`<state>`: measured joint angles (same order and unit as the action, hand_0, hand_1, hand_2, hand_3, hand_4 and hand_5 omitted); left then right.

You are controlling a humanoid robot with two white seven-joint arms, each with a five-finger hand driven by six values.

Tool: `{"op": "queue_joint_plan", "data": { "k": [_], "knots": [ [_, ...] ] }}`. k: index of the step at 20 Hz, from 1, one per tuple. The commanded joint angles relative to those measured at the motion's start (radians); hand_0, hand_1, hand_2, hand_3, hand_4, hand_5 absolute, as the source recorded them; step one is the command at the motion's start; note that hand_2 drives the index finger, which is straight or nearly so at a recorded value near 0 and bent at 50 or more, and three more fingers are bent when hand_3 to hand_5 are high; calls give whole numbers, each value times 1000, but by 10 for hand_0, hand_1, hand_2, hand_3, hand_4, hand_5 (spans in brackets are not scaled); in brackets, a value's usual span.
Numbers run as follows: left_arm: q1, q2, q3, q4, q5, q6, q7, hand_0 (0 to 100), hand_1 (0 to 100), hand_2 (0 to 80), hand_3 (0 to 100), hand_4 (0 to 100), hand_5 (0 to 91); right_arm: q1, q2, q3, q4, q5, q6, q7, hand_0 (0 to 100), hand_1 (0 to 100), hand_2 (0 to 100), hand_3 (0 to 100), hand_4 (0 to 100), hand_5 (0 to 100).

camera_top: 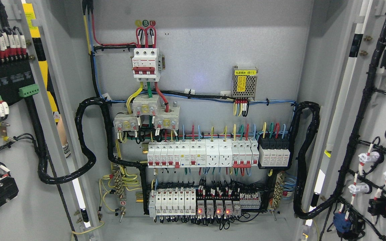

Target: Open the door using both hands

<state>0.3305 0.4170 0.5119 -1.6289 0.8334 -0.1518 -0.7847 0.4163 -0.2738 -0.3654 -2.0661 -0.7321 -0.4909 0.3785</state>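
The grey electrical cabinet stands with both doors swung wide open. The left door (15, 187) shows its inner face at the picture's left, carrying terminal blocks and black cable. The right door (385, 117) shows its inner face at the right, carrying switches and black cable harness. Between them the cabinet's back panel (206, 57) is in full view with a red three-pole breaker (146, 63), rows of white breakers (203, 154) and relays with red lights (213, 207). Neither of my hands nor arms shows in the head view.
Thick black cable loops run from each door into the cabinet, on the left (85, 140) and on the right (305, 157). A small power supply with a yellow label (245, 83) sits on the upper right of the panel. A person's leg and shoe (64, 137) show through the left hinge gap.
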Motion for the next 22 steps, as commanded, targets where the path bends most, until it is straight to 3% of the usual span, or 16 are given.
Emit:
{"op": "queue_joint_plan", "data": {
  "k": [1,13,19,22],
  "knots": [
    [-16,55,63,95,15,17,-13,120,556,0,0,0,0,4,-13,-7,3,-20,2,2,0,500,40,0,0,0],
    [-83,103,65,221,13,18,-13,120,556,0,0,0,0,-1,-22,6,12,-20,0,3,0,500,40,0,0,0],
    [-116,123,63,251,13,41,-13,120,556,0,0,0,0,-5,-71,86,-12,-16,-12,3,0,500,40,0,0,0],
    [-116,123,63,255,13,43,-13,120,556,0,0,0,0,-8,-79,126,-11,-15,-12,3,0,500,40,0,0,0]
  ]
}}
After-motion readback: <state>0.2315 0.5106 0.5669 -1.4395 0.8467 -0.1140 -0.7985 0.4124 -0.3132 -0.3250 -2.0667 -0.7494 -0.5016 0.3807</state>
